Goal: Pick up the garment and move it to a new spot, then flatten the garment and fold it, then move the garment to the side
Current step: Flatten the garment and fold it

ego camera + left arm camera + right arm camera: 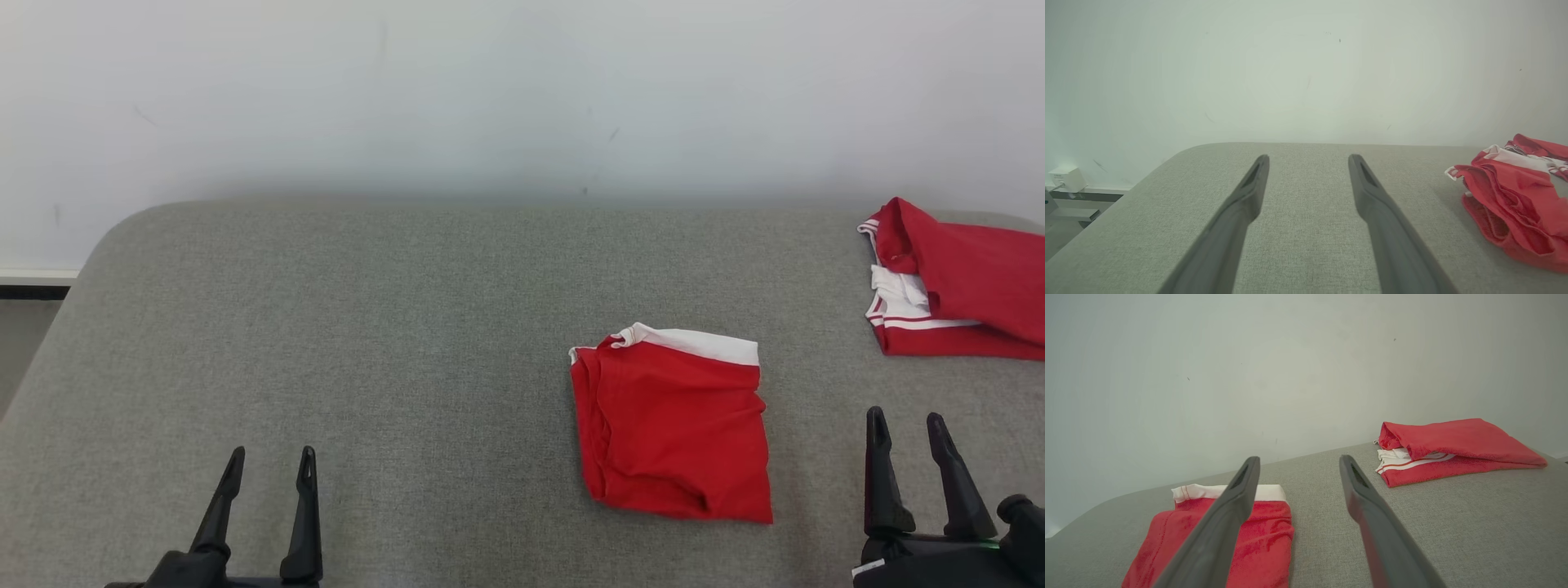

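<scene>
Left gripper (272,454) sits at the lower left of the head view with its two dark fingers spread wide and nothing between them; it hangs high over the grey fabric surface (367,327), well apart from any cloth. Its own wrist view looks along those parted fingers across bare grey weave to a white wall (522,98), with a small white box (1067,179) low on the left beside the wall. Right of centre lies the folded red garment (673,433), a rough square flat on the surface, with a white band along its far edge and loose layered folds along its left side. No finger touches it. Just to its right, near the bottom edge, the right gripper (904,416) is likewise spread wide and holds nothing; in the right wrist view its left finger crosses in front of the garment, while its right finger lies over bare surface. Furthest right, by the far edge of the surface, a second red garment (955,286) lies folded with white, red-striped layers showing at its left end, well apart from the first.
</scene>
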Controlling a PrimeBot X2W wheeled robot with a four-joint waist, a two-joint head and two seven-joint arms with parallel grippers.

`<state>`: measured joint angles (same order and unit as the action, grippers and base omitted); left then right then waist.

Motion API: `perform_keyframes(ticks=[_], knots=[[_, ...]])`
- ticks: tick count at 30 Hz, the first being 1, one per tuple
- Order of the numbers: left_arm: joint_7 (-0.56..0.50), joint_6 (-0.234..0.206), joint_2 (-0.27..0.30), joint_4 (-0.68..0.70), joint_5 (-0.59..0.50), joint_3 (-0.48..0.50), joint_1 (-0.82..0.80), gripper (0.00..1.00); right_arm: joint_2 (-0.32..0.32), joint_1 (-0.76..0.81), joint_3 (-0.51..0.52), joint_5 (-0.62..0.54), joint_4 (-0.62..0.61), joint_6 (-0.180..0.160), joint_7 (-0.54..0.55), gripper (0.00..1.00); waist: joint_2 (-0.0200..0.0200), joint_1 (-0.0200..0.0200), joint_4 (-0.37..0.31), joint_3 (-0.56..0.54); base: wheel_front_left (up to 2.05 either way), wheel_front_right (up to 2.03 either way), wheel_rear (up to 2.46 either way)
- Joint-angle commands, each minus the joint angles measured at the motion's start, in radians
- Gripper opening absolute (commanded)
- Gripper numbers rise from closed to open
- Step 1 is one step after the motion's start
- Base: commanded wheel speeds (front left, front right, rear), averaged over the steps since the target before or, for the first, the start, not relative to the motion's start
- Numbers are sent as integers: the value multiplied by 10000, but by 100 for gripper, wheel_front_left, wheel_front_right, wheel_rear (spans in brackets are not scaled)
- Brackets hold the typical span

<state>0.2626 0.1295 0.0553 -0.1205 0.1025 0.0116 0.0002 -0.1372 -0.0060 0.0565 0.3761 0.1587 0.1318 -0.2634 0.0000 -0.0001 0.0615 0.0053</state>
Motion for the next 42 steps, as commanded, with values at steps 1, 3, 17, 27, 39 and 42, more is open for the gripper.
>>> perform_keyframes(ticks=[1, 3, 17, 27, 39, 42], knots=[[28, 3, 25, 58, -54, 37, 95, 100, 31, 150, -6, -91, -30, -30, -13, 100, 0, 1, 7, -39, 0, 0, 0], [28, 4, 44, 67, -60, 68, 164, 100, 43, 235, -29, -190, -45, -30, -13, 100, 0, 1, 6, -69, 0, 0, 0], [28, -3, 102, 238, -226, -175, 321, 100, 42, 352, -465, -487, 93, -30, -13, 100, 0, 1, 0, -115, 0, 0, 0], [28, -3, 79, 194, -91, -432, -45, 100, -441, -1162, -796, -311, 2010, -30, -10, 0, 0, 1, 465, 337, 0, 0, 0], [28, -3, 16, 61, 60, -847, -733, 100, -783, -3705, -645, -757, 5348, -30, -10, 0, 0, 1, 1365, 1142, 0, 0, 0], [28, -3, -3, 64, 90, -935, -901, 100, -777, -4237, -465, -944, 6051, -30, -10, 0, 0, 1, 1550, 1344, 0, 0, 0]])
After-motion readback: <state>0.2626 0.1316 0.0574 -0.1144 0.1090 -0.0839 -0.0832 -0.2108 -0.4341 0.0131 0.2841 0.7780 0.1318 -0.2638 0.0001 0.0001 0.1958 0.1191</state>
